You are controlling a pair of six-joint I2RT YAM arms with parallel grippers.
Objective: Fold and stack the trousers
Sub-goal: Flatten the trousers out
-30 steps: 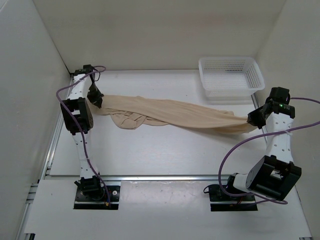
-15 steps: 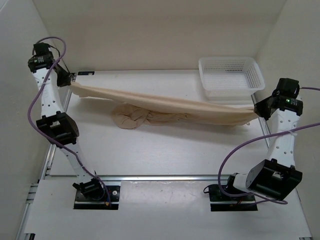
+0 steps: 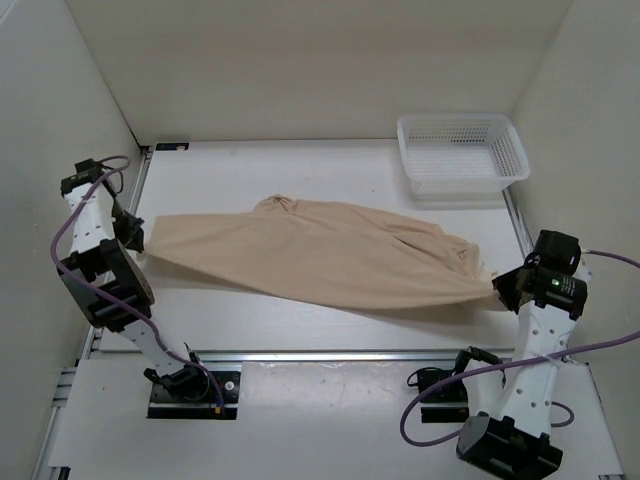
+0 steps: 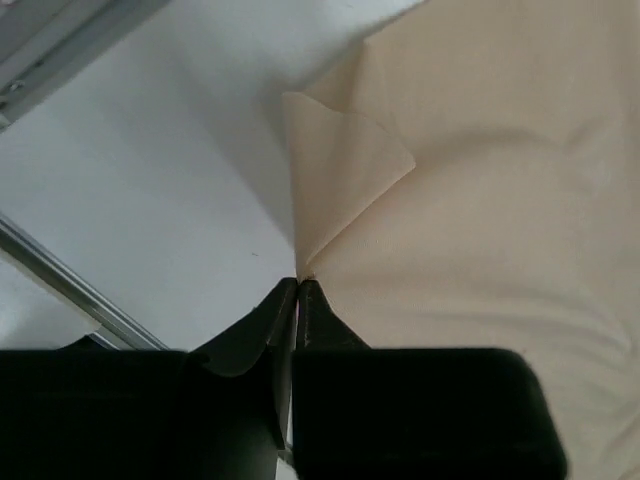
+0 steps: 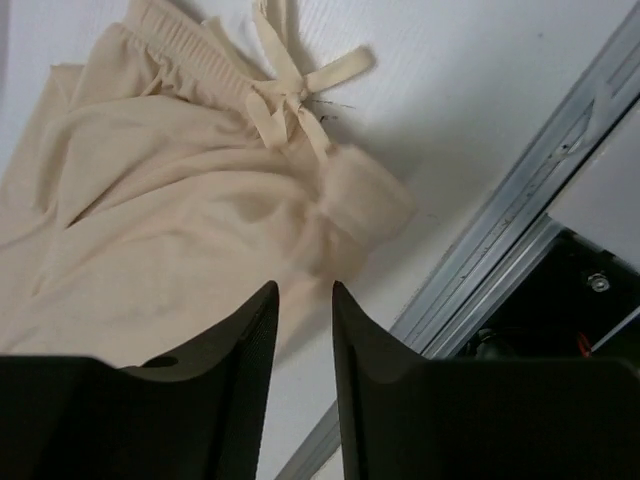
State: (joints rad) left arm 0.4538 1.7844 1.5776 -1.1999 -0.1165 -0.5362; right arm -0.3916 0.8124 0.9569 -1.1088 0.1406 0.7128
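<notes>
The beige trousers (image 3: 320,255) lie spread out across the table, running from the left edge to the right front. My left gripper (image 3: 140,247) is at their left end, low by the table's left edge. In the left wrist view it (image 4: 299,283) is shut on a corner of the fabric (image 4: 480,200). My right gripper (image 3: 500,292) is at the right end, by the waistband. In the right wrist view its jaws (image 5: 305,290) stand apart, with the waistband and drawstring (image 5: 290,95) just beyond the tips and nothing between them.
A white mesh basket (image 3: 462,155) stands at the back right corner. Aluminium rails run along the table's left edge (image 4: 60,280) and right edge (image 5: 520,200). White walls close in the table on three sides.
Both arms came toward the near side. The trousers went from a stretched, bunched strip held up between the grippers to a wide spread on the table. The right jaws now stand apart.
</notes>
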